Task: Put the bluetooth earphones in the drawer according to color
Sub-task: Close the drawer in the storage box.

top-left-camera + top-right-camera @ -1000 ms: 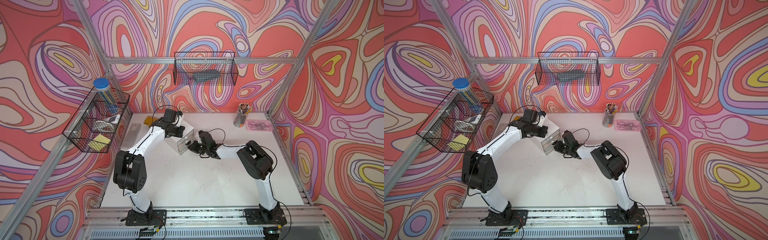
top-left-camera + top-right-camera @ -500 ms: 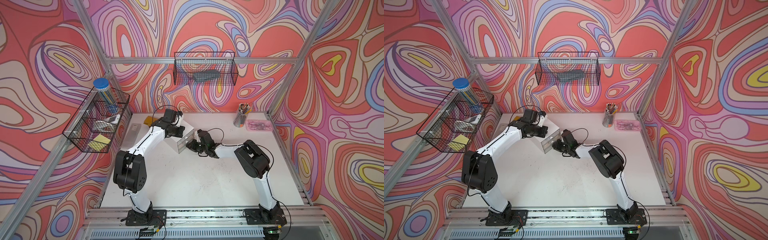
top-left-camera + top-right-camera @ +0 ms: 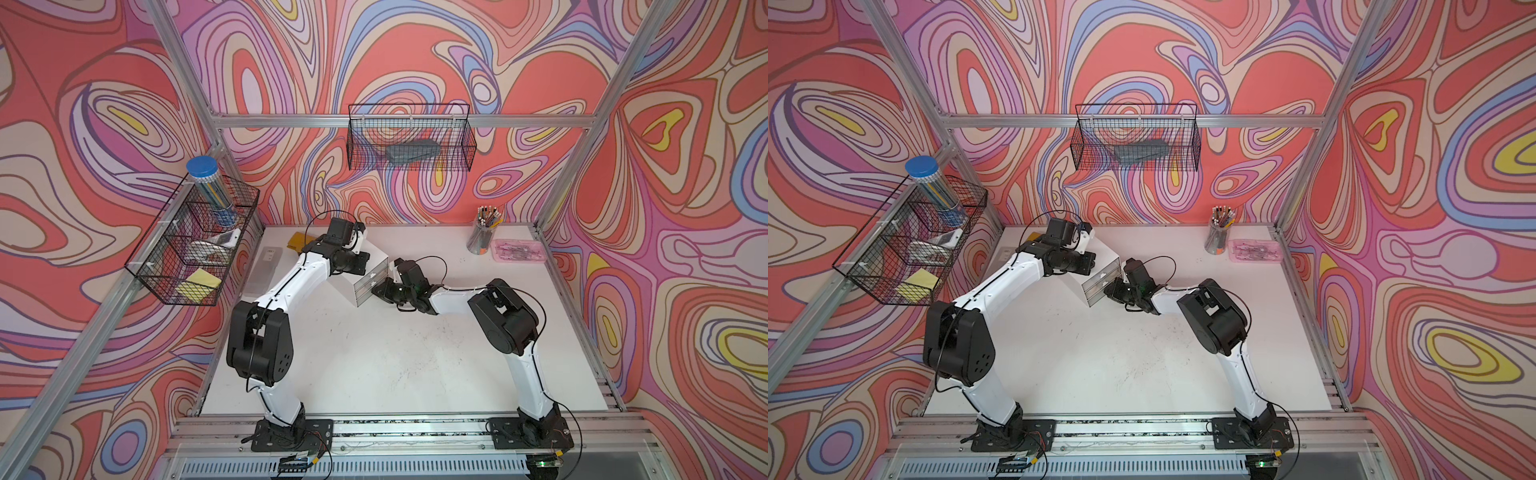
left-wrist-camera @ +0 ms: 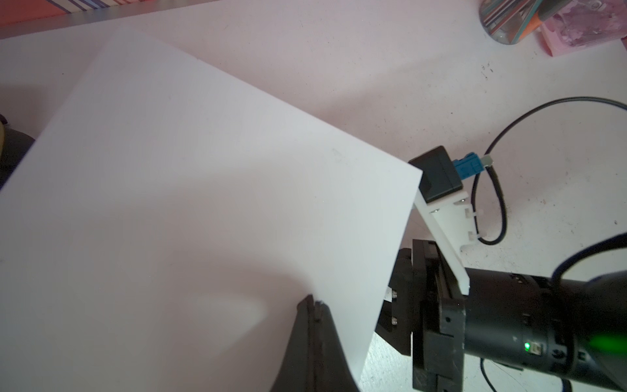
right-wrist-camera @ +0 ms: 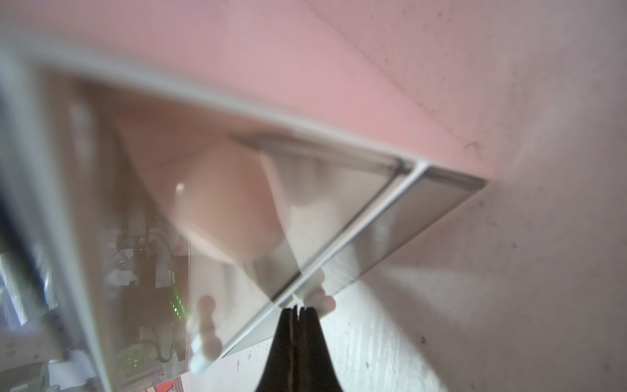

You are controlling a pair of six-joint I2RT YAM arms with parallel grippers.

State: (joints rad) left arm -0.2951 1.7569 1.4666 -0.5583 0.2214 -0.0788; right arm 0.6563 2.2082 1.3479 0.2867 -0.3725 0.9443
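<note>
White drawer (image 3: 345, 289): left hand (image 4: 314, 305) atop, right hand (image 5: 296, 310) apparently touching its front.

In both top views the right gripper (image 3: 377, 287) has crept a little toward ten o'clock, closer against the front of the drawer (image 3: 376, 258), while the right arm's elbow (image 3: 505, 318) has slid toward nine o'clock.
</note>
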